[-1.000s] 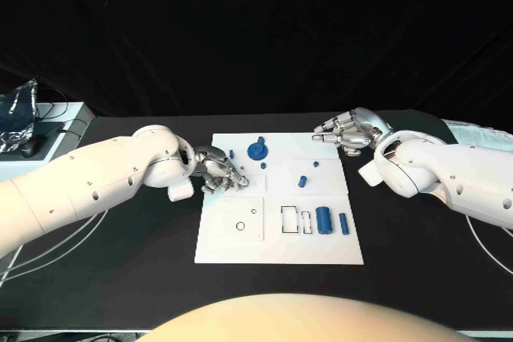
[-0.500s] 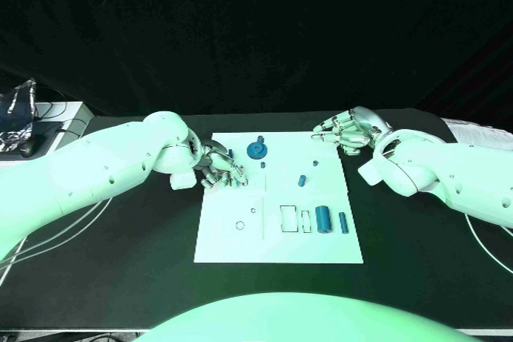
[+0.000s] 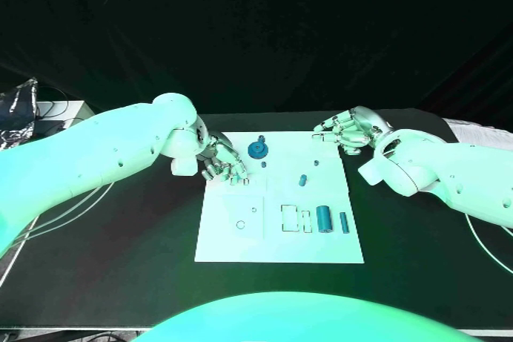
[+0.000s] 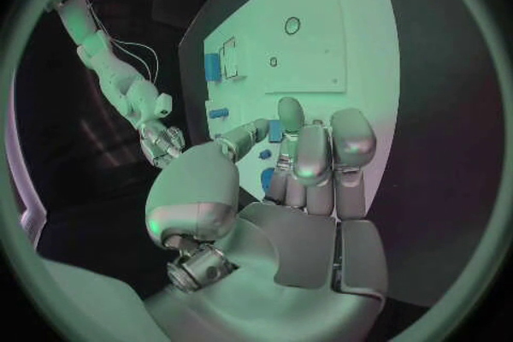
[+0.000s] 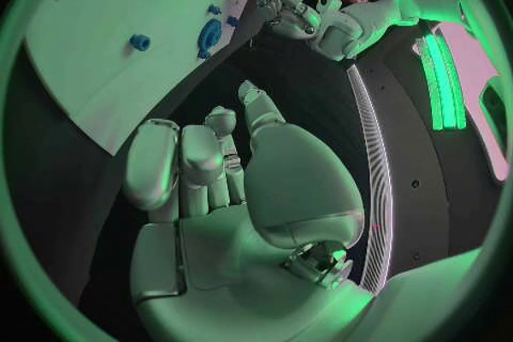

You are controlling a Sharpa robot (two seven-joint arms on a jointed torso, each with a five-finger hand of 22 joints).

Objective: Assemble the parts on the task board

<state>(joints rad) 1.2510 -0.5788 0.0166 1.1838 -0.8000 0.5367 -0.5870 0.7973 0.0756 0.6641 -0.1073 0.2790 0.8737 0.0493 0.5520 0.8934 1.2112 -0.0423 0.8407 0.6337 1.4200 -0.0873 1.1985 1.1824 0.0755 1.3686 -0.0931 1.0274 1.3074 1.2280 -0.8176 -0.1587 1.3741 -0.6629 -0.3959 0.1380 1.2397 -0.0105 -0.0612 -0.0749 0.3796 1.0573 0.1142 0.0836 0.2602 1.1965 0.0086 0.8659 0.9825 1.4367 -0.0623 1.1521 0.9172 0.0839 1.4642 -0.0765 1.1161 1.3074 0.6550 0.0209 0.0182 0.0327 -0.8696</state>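
- The left hand [image 3: 227, 166] is seen over the far left corner of the task board [image 3: 278, 249], palm down. A small blue part [image 4: 274, 131] appears to be pinched between its thumb and a finger, with the other fingers bunched close together.
- Compared with 1 second ago, this hand has hardly moved from its place by the task board's left edge, but the forearm has been swung up behind it. This is judged to mean that the pinched part is still being held near the far left of the board; no placement has been made yet.
- The pinched part is too small for its long axis or pointing to be told with confidence.
- The right hand [image 3: 342, 130] is held just off the task board's far right corner, where it was 1 second ago. Its fingers are loosely curled in on nothing.
- A round blue part [image 3: 256, 148] is set near the board's far edge, just beside the left hand.
- A short peg [image 3: 302, 181] lies near the board's middle, its long axis running roughly from near edge to far edge, slightly tilted.
- A thick cylinder [image 3: 323, 217] and a slim bar [image 3: 343, 222] lie side by side on the board's right half. Both long axes run from near edge to far edge.
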